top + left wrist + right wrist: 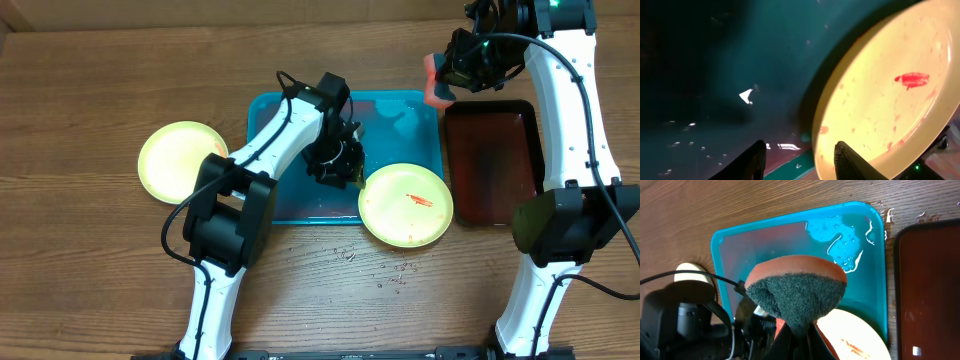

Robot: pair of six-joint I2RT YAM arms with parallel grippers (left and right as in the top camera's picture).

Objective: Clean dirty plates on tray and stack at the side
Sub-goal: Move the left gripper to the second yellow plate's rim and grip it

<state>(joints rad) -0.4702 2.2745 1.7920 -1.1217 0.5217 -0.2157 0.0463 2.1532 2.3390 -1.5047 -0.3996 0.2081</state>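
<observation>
Overhead, the turquoise tray (300, 208) sits mid-table with only one plate touching it. This yellow-green smeared plate (405, 205) lies across the tray's 5 o'clock corner, half over the rim and half out over the table (100, 280). It bears a red smear (420, 201) near its centre.

A second yellow-green plate (180, 160) lies alone on the wood at the tray's 9 o'clock, well clear of it, and an orange-red smear shows near its right edge. No third plate can be made out in any view.

The left gripper (345, 172) is down over the tray at the smeared plate's 10 o'clock edge. In the left wrist view its fingers (850, 160) stand apart astride that rim, one over the plate's face and one outside it. There is visible slack, so they do not look clamped.

The right gripper (447, 78) hangs off the tray's 1 o'clock corner, above the top edge of the dark red tray (490, 160). It is squeezed tight on an orange sponge (436, 82), whose green scouring face (795, 297) points down in the right wrist view. Water (840, 245) pools at the tray's far end.

The job looks roughly midway. One plate is set aside but still smeared, and a single plate is no stack yet. The plate at the tray needs steadying, scrubbing and moving onto the other, and any third plate is unaccounted for.
</observation>
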